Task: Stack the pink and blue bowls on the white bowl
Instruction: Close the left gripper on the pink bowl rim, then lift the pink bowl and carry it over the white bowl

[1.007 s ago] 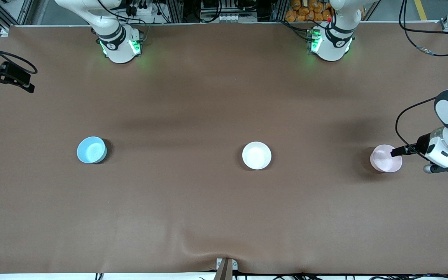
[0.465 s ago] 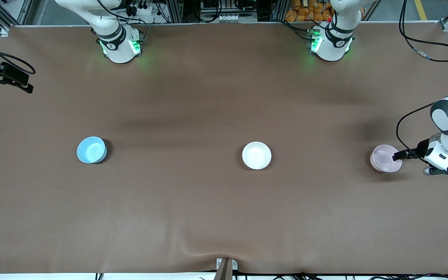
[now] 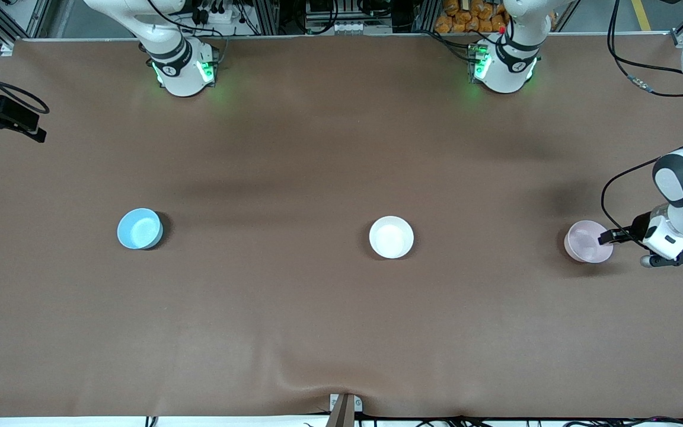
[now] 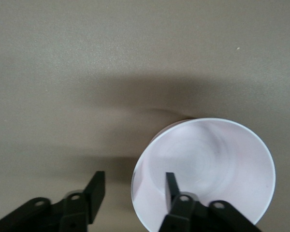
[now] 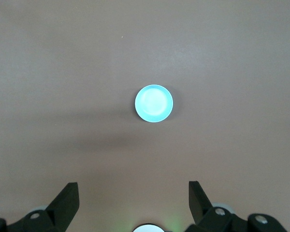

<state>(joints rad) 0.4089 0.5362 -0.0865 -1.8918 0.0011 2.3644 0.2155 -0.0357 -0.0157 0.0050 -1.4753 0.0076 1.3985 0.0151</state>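
Observation:
The pink bowl (image 3: 584, 243) stands at the left arm's end of the table. My left gripper (image 3: 606, 237) is open and low at its rim. In the left wrist view the gripper (image 4: 134, 186) straddles the rim: one finger (image 4: 171, 182) is inside the pink bowl (image 4: 217, 154), the other is outside. The white bowl (image 3: 391, 237) stands mid-table. The blue bowl (image 3: 139, 229) stands toward the right arm's end. My right gripper (image 5: 133, 193) is open and empty, high above the table, with the blue bowl (image 5: 154, 103) far below it.
A brown cloth covers the table, with a wrinkle (image 3: 312, 379) near the front edge. Both arm bases (image 3: 182, 68) (image 3: 504, 65) stand along the table's robot edge. My black cabled right gripper hangs at the right arm's end.
My left gripper has come down and settled at the pink bowl's rim. The bowls have not moved.

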